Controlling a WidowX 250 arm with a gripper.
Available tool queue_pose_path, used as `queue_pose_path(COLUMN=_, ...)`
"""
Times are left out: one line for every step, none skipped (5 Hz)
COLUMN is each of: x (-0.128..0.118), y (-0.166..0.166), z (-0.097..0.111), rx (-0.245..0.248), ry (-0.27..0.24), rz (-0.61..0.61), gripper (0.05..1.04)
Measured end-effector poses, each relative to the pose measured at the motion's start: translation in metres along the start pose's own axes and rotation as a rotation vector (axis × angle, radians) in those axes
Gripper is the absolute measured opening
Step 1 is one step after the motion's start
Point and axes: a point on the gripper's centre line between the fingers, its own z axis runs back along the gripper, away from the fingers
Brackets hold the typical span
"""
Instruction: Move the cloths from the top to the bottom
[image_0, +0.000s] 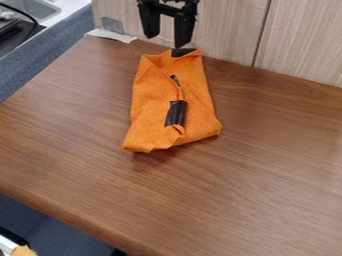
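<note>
Wood-grained tabletop (267, 175) stretches from the wall panel (230, 30); the folded orange cloth (194, 95) lies near that panel, its move to the bottom apparently all to do, as the gripper (165, 41), fingers apart and empty, hangs before it.

I count one folded orange cloth (148, 117) | three black patches (176, 113) on it | one black two-finger gripper (166, 41) | one brown wood-grain table (267, 170) | two pale wood-grain panels (300, 42)

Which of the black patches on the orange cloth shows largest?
The lowest patch on the orange cloth; the middle patch and top patch both show smaller.
</note>
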Motion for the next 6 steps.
queue_pose_path(x=-0.009, y=0.019, z=-0.014, rx=0.067, ry=0.045, rz=0.060, gripper=0.999)
queue_pose_path(x=-0.017, y=0.035, z=-0.026, rx=0.062, ry=0.074, rz=0.113, gripper=0.999)
queue_pose_path(x=-0.024, y=0.037, z=-0.043, rx=0.051, ry=0.141, rz=0.133, gripper=0.950)
queue_pose_path(x=-0.026, y=0.040, z=-0.049, rx=0.054, ry=0.158, rz=0.144, gripper=0.667)
queue_pose_path(x=-0.026, y=0.041, z=-0.052, rx=0.062, ry=0.162, rz=0.153, gripper=0.364)
queue_pose_path(x=-0.028, y=0.038, z=-0.056, rx=0.050, ry=0.163, rz=0.152, gripper=0.151)
